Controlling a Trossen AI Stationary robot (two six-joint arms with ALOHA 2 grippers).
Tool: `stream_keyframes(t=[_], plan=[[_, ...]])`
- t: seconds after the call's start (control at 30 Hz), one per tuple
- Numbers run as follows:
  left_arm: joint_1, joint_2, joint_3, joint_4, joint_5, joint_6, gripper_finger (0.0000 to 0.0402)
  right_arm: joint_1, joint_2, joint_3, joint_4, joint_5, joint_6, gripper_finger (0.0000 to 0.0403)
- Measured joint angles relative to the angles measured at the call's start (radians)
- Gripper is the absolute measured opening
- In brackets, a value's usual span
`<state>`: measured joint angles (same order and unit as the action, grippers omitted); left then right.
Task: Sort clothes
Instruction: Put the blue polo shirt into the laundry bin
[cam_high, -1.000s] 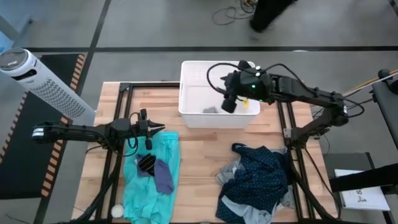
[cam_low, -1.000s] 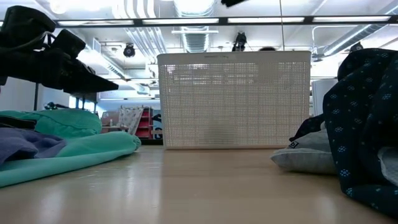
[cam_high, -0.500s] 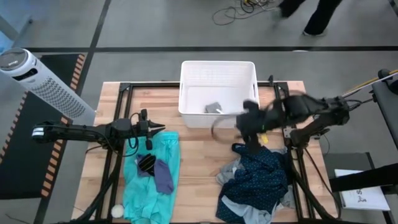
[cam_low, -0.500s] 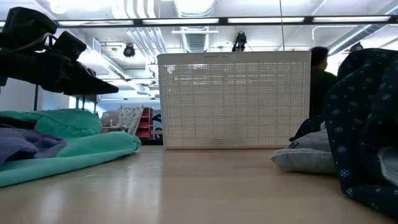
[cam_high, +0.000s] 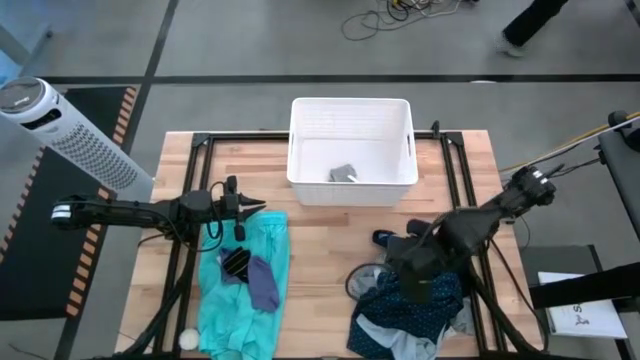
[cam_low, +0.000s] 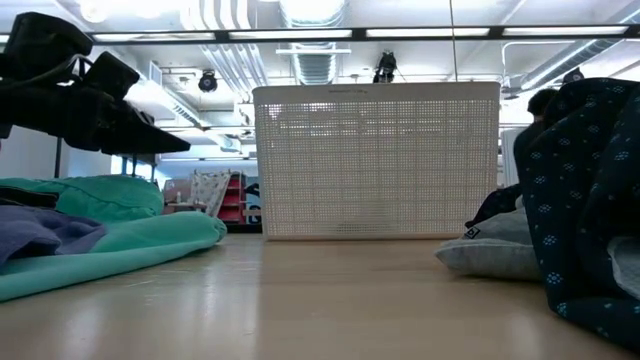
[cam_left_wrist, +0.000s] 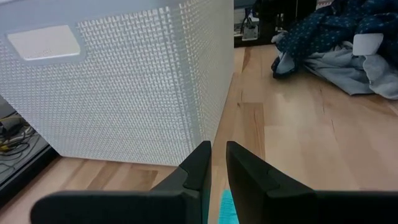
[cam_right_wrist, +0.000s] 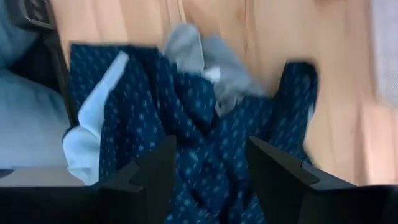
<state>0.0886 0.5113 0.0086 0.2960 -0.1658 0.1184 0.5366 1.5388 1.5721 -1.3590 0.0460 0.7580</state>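
Table: one wooden top; the white basket is the landmark for every place below.
White basket: one, at the table's far edge, midway across; one small grey piece lies on its floor.
Turquoise garment: one, the largest cloth, spread on the table to the near left of the basket, its long axis running from the basket side toward the near edge; one dark white-printed piece and one purple piece lie on it; a small pale ball sits at its near end.
Navy patterned garment: one, heaped to the near right of the basket with one grey garment under it and showing at the near side; no clear long axis, being crumpled.
Right gripper: directly over the navy heap, fingers partly open and holding nothing; the cloth lies straight ahead of the fingers, so the next grasp probably needs only a descent; this arm is plainly the nearer to that pile.
Left gripper: waiting left of the basket, at the basket-side end of the turquoise garment; fingers almost together with a thin gap, nothing between them.
Progress: apparently early; one piece in the basket, two heaps on the table.
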Motion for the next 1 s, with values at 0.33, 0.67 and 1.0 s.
stream_keyframes(t=[0.33, 0.67, 1.0], plan=[[0.000, 0.013, 0.000, -0.002, 0.000, 0.000, 0.0037, 0.033, 0.073, -0.104, 0.010, -0.125, 0.096, 0.0207], [0.000, 0.034, 0.000, -0.001, 0.000, -0.001, 0.0037, 0.037, 0.168, -0.114, 0.027, -0.176, 0.060, 0.0277], [0.000, 0.046, 0.000, 0.000, 0.000, -0.016, 0.0037, 0.037, 0.283, -0.118, 0.057, -0.216, -0.070, 0.0252]])
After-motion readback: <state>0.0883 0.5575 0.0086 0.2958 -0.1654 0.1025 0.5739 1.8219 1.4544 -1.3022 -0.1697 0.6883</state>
